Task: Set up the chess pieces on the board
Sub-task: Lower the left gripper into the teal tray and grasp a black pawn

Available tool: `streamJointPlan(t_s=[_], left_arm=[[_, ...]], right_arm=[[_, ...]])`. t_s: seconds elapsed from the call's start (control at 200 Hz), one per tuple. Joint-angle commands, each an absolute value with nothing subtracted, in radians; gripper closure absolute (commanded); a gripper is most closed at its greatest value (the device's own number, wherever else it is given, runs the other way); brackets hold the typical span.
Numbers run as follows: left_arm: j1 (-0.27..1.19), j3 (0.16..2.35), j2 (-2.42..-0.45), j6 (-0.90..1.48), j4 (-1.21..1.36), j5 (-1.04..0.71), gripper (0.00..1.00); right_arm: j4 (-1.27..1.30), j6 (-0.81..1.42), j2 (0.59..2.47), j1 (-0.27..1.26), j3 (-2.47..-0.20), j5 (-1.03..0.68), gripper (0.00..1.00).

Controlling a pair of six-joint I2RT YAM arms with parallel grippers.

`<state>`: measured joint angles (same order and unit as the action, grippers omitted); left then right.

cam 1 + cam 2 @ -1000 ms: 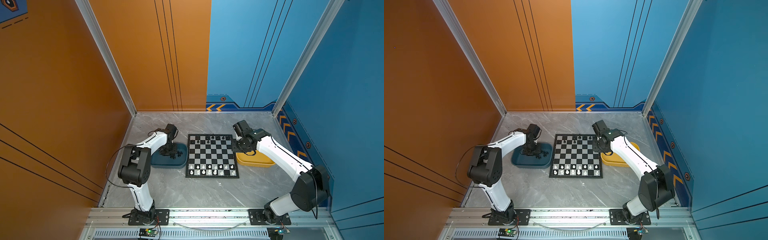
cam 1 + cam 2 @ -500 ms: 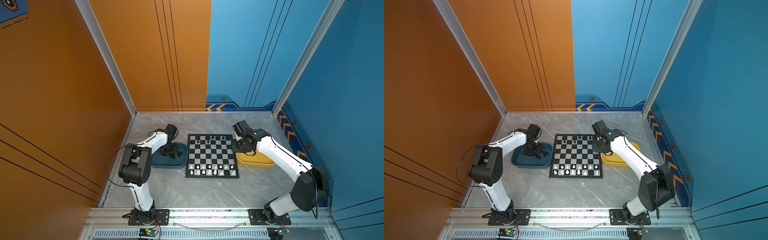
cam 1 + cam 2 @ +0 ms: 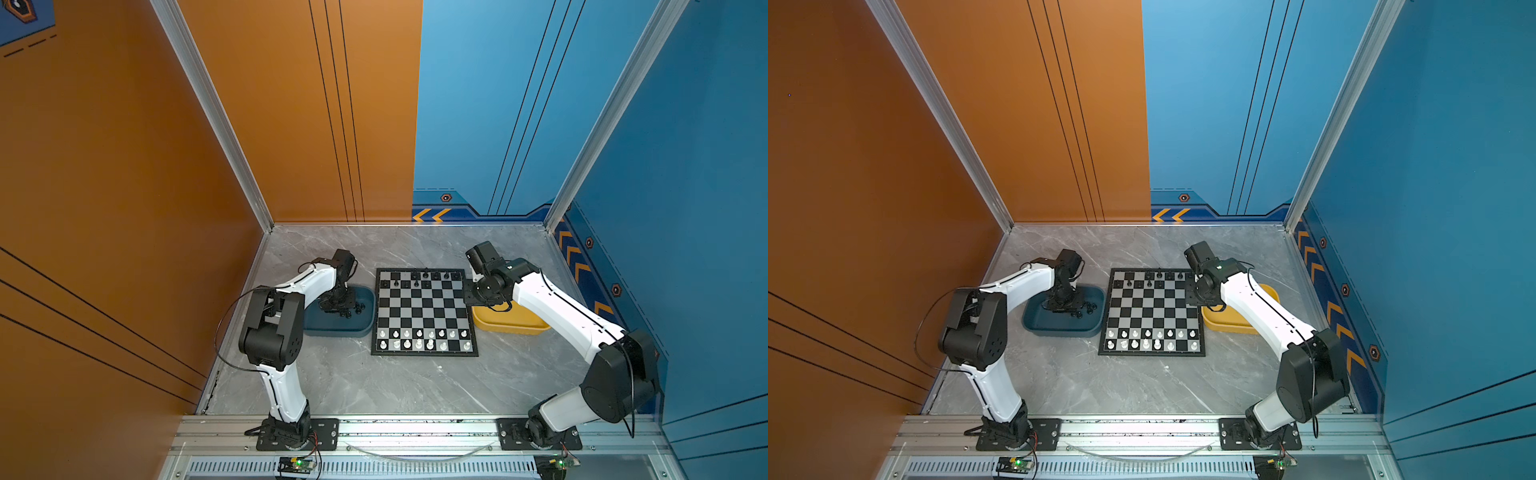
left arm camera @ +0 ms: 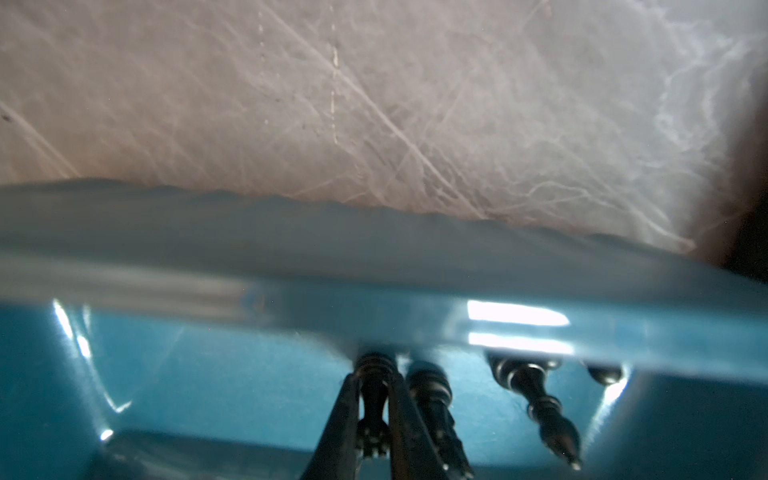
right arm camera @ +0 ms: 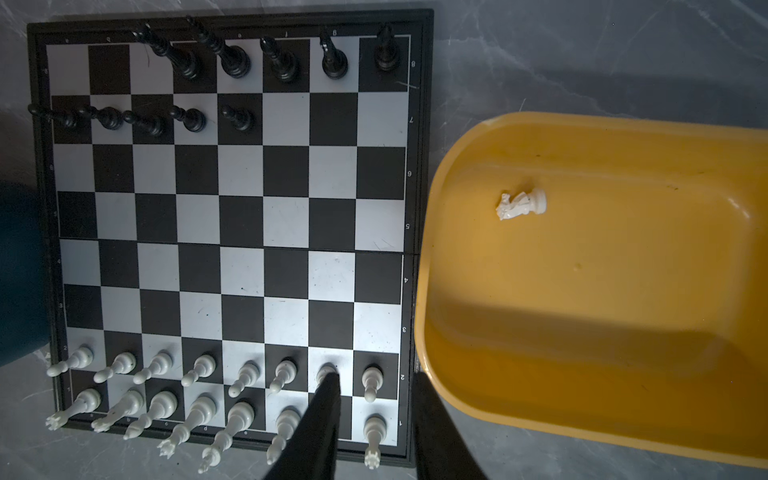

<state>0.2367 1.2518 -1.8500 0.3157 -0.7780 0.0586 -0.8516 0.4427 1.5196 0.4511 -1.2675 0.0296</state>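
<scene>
The board (image 3: 424, 309) (image 3: 1152, 309) (image 5: 241, 216) lies mid-table. White chess pieces (image 3: 424, 338) (image 5: 199, 374) fill most of its two near rows. Black chess pieces (image 3: 424, 276) (image 5: 232, 58) stand on part of its two far rows. My left gripper (image 3: 336, 305) (image 3: 1063, 305) (image 4: 374, 376) is down inside the teal tray (image 3: 332, 330) (image 4: 208, 395), shut on a lying black piece (image 4: 374, 399). More black pieces (image 4: 536, 399) lie beside it. My right gripper (image 3: 471, 291) (image 3: 1192, 291) (image 5: 374, 376) hangs open and empty over the board's right edge. A white knight (image 5: 521, 203) lies in the yellow tray (image 3: 511, 326) (image 5: 582, 291).
The teal tray touches the board's left side and the yellow tray (image 3: 1229, 326) its right side. Orange and blue walls close in the grey marble table (image 3: 415, 382) on three sides. An aluminium rail (image 3: 415, 428) with both arm bases runs along the front.
My left gripper's fingers have closed onto a black piece in the teal tray. The right arm and the pieces on the board have not visibly moved.
</scene>
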Motion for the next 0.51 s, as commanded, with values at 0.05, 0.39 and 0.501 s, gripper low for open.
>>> streamJointPlan(t_s=[0.05, 0.39, 0.501], left_arm=[[0.245, 1.282, -1.861, 0.325, -0.790, 0.046, 0.91], [0.252, 1.293, -1.793, 0.321, -0.814, 0.069, 0.96], [0.258, 1.320, -1.763, 0.313, -0.846, 0.089, 0.96]], right_arm=[[-0.847, 0.441, 1.532, 0.446, -1.253, 0.031, 0.68], [-0.848, 0.438, 1.532, 0.445, -1.254, 0.032, 0.69], [-0.847, 0.436, 1.532, 0.443, -1.254, 0.029, 0.69]])
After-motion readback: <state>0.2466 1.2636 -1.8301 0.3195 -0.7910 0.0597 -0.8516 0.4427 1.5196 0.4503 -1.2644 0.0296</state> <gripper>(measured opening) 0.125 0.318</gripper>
